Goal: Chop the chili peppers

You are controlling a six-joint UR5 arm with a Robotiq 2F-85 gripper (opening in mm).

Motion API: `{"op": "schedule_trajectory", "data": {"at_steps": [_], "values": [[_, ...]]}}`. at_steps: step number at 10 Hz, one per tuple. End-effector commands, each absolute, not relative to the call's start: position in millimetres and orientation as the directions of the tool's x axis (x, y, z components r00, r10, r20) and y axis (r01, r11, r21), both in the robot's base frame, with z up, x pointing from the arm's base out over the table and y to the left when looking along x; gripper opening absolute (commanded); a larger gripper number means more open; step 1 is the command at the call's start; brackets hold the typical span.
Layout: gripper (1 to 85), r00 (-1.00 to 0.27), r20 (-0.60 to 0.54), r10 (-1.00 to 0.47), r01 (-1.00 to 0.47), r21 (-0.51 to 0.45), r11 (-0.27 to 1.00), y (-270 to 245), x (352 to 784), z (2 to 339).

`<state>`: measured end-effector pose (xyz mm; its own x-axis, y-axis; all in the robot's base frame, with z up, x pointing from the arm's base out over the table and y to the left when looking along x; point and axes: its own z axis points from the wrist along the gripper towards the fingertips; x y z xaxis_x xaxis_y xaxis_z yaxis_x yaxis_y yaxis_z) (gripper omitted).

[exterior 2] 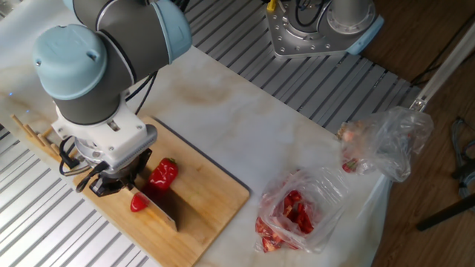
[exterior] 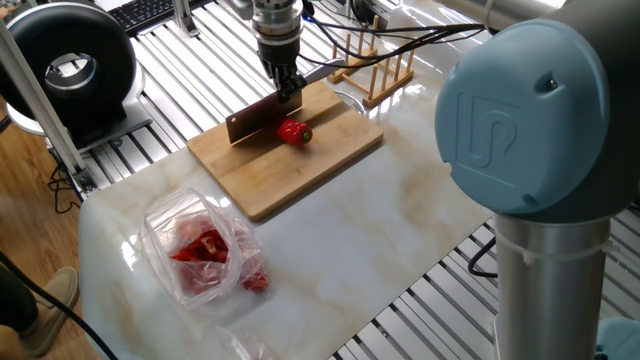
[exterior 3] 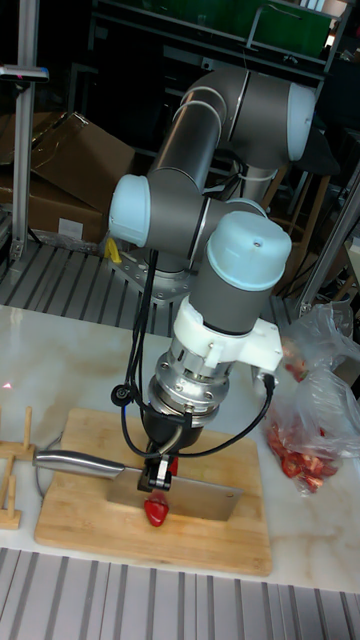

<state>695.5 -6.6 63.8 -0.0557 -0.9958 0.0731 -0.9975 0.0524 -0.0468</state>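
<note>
Nearest you in the tall fixed view is the front edge of the rectangular light wooden cutting board [exterior 3: 90, 520], lying on the pale marble tabletop [exterior: 380, 220]. On the board, close to that front edge, sits a small cut red chili piece [exterior 3: 156, 512]. Directly behind it stands the broad steel cleaver [exterior 3: 200, 498], with its blade side-on to you and its handle pointing out to the left.

The two-finger gripper [exterior 3: 158, 475] comes straight down onto the cleaver and is clamped narrowly on it where the handle meets the blade. You cannot tell from these views whether the cutting edge touches the wood.

In the other fixed view, the blade stands between the small cut red chili piece [exterior 2: 138, 202] and the larger glossy red chili [exterior 2: 163, 173], which lies on the board on the far side of the blade, just beside the gripper. In one fixed view only that larger chili [exterior: 293, 132] shows, against the blade's flat side.

Further back and to the right, off the board, a crumpled clear plastic bag of red pieces [exterior 3: 305, 440] rests on the marble. At the left board edge stands a slatted wooden rack [exterior 3: 10, 470].
</note>
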Motion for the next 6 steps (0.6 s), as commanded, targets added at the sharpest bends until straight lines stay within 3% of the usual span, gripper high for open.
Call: {"op": "schedule_trajectory", "data": {"at_steps": [1, 6], "values": [[1.3, -0.056, 0.056, -0.997, -0.998, -0.045, 0.053, -10, 695, 64], [1.3, -0.071, 0.049, -0.996, -0.997, -0.036, 0.069, 6, 698, 68]]}}
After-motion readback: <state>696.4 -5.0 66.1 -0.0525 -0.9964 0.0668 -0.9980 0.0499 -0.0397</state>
